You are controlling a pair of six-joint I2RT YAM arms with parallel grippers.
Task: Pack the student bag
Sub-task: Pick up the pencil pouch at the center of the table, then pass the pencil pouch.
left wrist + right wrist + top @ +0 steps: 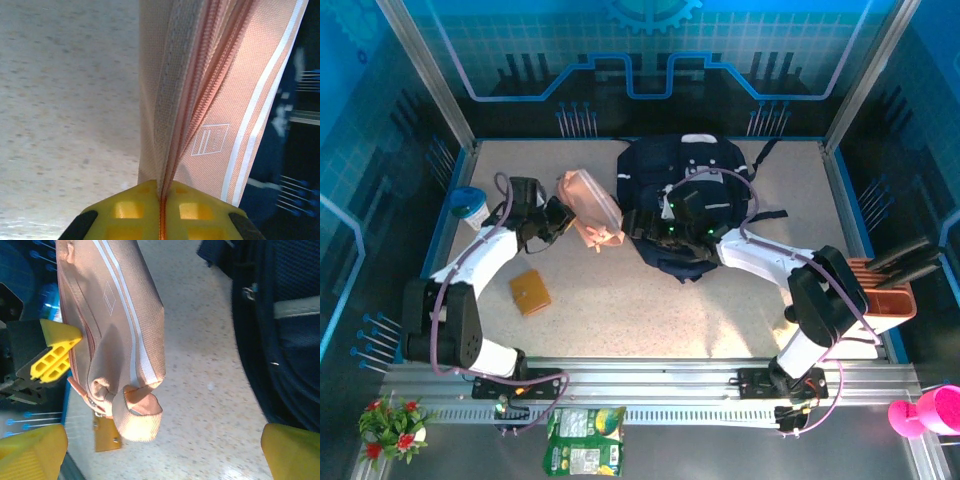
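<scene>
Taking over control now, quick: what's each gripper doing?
Left gripper: shut on the pink pencil pouch.
Right gripper: open, holding nothing.

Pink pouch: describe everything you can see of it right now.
The pouch is pale pink woven fabric with two white stripes, a small white square logo, a pink zipper that looks closed along one edge, and a fabric tab at one end. The left tool is shut on that zipper edge. It is beside the bag, a gap between them, over the table; whether it is lifted I cannot tell.
</scene>
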